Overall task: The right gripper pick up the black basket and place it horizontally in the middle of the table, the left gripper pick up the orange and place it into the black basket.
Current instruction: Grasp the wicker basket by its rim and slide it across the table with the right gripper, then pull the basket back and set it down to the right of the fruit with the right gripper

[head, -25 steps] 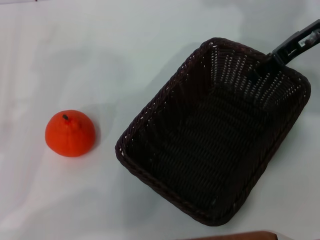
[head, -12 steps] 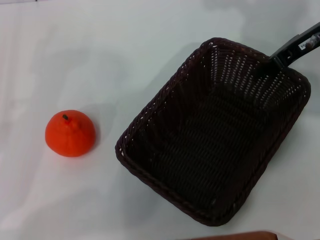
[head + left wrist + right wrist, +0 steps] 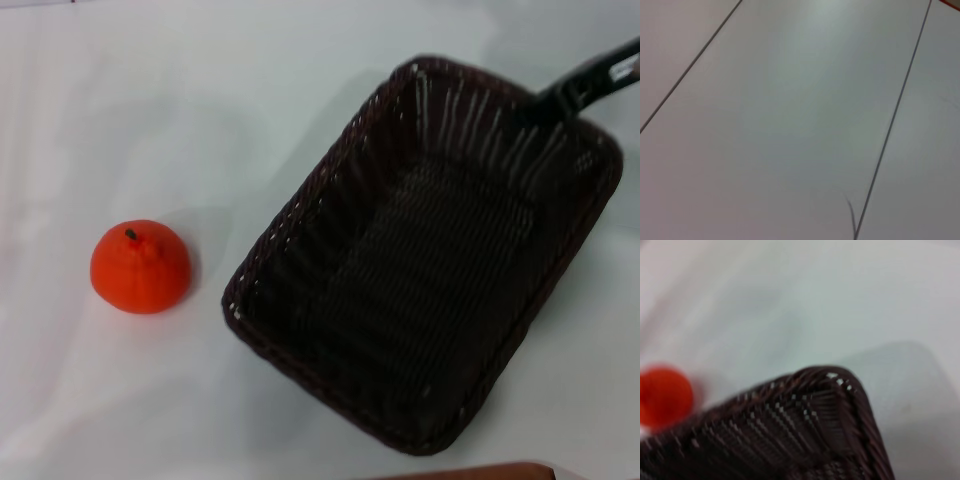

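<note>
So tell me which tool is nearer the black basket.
Right. The right gripper is at the black basket far-right rim. The left gripper is out of view, its camera showing only the table.

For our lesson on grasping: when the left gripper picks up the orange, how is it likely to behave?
The orange sits dome-up on a flat base on the table, so it probably won't roll if nudged. Its smooth, rounded sides may slip between fingers. It looks small beside the black basket, so likely light.

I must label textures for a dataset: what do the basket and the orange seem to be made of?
The black basket: woven wicker or a plastic imitation, dark, with light showing through the open weave. The orange: smooth, even, matte skin and a flat base, so probably an artificial fruit.
</note>
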Controlling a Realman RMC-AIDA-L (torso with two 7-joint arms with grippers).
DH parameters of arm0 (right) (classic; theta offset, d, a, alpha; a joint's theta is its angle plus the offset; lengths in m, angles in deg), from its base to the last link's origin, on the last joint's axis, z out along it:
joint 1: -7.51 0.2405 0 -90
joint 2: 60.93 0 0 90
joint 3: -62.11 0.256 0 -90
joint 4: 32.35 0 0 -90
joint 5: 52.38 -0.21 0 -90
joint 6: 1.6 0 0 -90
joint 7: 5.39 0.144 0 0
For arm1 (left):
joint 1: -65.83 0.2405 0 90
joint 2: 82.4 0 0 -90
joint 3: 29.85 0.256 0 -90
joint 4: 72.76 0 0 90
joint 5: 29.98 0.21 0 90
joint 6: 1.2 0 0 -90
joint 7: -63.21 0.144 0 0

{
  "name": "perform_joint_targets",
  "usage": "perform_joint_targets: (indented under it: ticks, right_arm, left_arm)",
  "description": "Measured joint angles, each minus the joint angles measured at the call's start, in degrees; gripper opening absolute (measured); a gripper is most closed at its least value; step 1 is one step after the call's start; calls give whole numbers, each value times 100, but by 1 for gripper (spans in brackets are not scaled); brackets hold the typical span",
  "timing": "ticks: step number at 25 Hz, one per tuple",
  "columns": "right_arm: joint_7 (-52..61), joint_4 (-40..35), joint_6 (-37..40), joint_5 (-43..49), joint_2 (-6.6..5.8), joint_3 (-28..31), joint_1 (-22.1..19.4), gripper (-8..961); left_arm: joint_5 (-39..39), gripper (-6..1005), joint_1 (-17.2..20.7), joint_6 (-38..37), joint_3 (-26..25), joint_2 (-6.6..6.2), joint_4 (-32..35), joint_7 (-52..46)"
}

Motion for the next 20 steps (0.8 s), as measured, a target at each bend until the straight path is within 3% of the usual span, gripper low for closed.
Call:
perform_joint_targets:
  ticks: [6,8,15,20]
  right_arm:
    - [165,630,-46,-691,-441,877,-107,193]
    - [201,847,7,-709,-526,1129,-127,193]
    - [444,1271,134,-1022,-582,2119,-339,195]
    - [802,1319,441,-1527,-466,2371,-658,194]
  left_arm:
    - [-3,725,-10,-149,0,-9,0,-13]
    - [-6,725,-22,-165,0,-9,-2,-13]
    - [-13,724,-67,-193,24,-19,-39,-16]
    - [-1,724,-86,-205,33,-25,-54,-17]
